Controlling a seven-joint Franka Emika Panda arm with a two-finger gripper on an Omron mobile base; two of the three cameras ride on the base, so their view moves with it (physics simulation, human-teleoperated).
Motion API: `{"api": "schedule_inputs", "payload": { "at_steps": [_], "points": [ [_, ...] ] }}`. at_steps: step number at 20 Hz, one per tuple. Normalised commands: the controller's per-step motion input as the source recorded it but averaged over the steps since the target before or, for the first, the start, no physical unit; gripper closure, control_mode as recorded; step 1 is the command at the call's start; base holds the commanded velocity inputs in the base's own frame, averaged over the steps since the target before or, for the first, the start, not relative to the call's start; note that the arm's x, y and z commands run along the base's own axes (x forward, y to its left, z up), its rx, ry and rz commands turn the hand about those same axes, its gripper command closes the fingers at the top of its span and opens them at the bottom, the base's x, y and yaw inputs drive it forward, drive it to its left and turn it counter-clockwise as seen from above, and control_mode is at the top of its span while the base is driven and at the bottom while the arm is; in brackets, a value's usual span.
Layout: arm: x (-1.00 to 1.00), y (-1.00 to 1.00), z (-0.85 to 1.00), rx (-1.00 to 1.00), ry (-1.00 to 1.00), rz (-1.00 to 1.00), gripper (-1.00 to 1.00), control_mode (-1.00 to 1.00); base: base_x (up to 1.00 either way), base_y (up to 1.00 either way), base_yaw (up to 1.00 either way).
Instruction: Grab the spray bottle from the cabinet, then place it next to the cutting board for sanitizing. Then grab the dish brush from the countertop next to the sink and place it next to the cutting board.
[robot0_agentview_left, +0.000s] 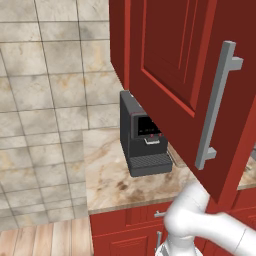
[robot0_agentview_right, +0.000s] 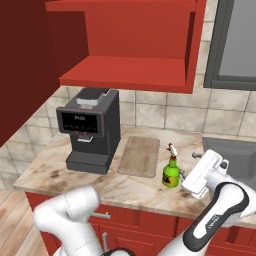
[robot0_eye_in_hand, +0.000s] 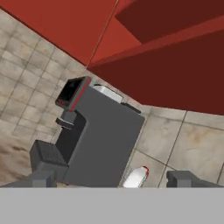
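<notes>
One open cabinet (robot0_agentview_right: 135, 70) with bare shelf, spray bottle (robot0_agentview_right: 171, 173) on countertop (robot0_agentview_right: 125, 187), jaws spread apart, holding nothing.

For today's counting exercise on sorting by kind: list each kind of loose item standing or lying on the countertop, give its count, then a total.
Coffee machine: 1
Cutting board: 1
Spray bottle: 1
Total: 3, all on the countertop. The gripper sits just right of the bottle, apart from it.
</notes>
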Motion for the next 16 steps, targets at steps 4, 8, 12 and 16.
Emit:
{"api": "schedule_inputs", "payload": {
  "at_steps": [4, 8, 12, 16],
  "points": [
    [-0.63, 0.03, 0.84, -0.02, 0.02, -0.11, -1.00, -1.00, 0.00, 0.00, 0.00],
    [-0.61, 0.00, 0.99, -0.08, 0.17, -0.14, -1.00, -1.00, 0.00, 0.00, 0.00],
    [-0.53, 0.00, 0.92, -0.14, 0.34, -0.19, -1.00, -1.00, 0.00, 0.00, 0.00],
    [-0.56, 0.09, 0.57, -0.24, 0.40, -0.24, -1.00, -1.00, 0.00, 0.00, 0.00]
  ]
}}
